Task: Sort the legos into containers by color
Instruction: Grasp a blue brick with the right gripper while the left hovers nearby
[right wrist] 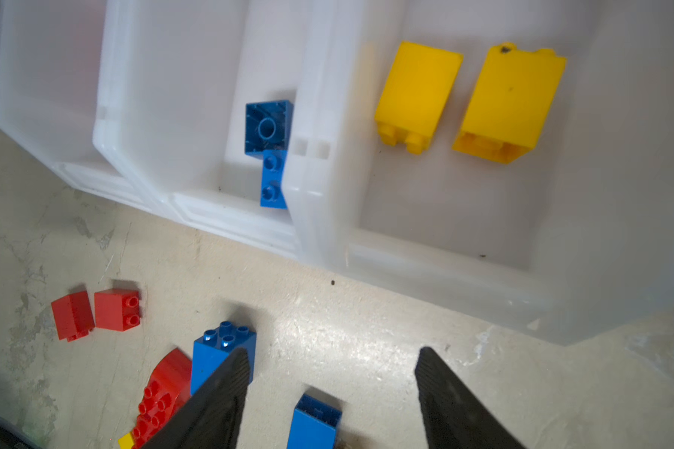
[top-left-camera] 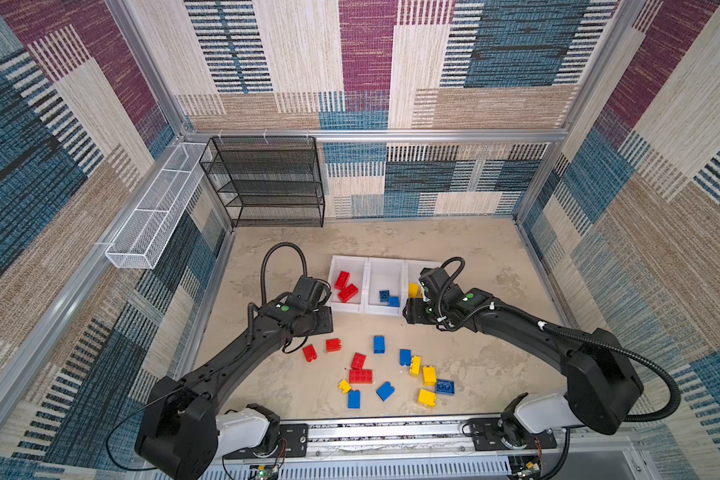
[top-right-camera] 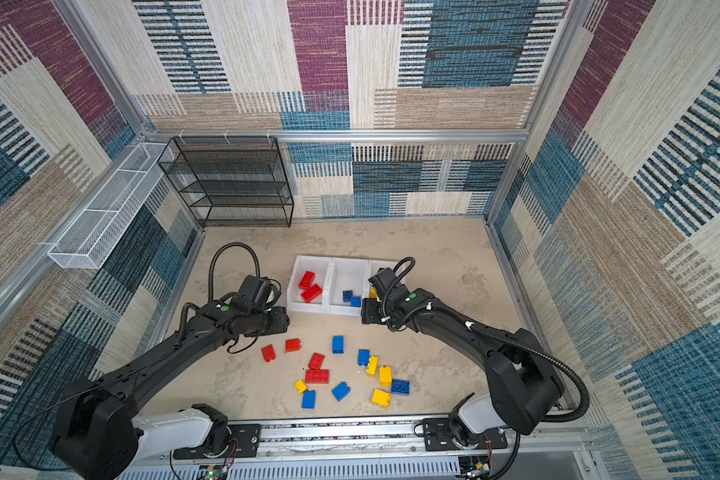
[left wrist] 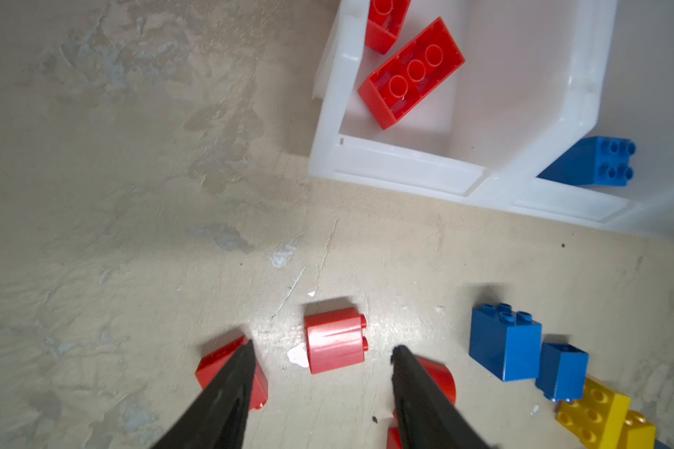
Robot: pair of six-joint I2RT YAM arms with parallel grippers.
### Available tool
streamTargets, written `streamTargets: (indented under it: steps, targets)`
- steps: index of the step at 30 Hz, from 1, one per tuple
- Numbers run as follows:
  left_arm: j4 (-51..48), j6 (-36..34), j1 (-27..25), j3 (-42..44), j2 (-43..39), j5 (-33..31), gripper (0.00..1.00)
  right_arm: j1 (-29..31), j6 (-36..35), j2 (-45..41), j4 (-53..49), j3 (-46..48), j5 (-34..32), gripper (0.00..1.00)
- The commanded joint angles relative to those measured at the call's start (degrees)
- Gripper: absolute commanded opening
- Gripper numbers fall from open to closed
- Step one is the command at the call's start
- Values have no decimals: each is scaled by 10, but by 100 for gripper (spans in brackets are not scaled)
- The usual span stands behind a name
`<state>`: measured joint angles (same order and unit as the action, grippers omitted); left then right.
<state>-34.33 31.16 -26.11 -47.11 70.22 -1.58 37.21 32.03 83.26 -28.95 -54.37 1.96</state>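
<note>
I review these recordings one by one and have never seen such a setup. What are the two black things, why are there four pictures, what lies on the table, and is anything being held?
The two black things are robot arms, the left arm and the right arm. Each ends in a two-fingered gripper. Both top views look down on the whole scene from one camera head. The other two pictures come from cameras on the wrists, looking out past the left gripper and the right gripper. On the table stand three joined white bins. There are red bricks in one end bin, blue bricks in the middle one and yellow bricks in the other end bin. More loose bricks in all three colours lie on the table in front of the bins. Both grippers are open and hold nothing.
</note>
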Motion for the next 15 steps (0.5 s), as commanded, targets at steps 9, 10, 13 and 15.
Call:
streamTargets:
  steps: [9, 10, 13, 15]
  targets:
    - [-2, 58, 0, 65, -68, -4, 60, 92, 35, 69, 17, -41, 8, 70]
    - [-2, 59, 0, 67, -69, -3, 60, 98, 36, 77, 16, -45, 8, 70]
    - [-2, 62, 0, 73, -76, -1, 60, 119, 40, 100, 9, -57, 5, 70]
    - [-2, 63, -1, 76, -77, 0, 60, 128, 43, 112, 4, -61, 1, 70]
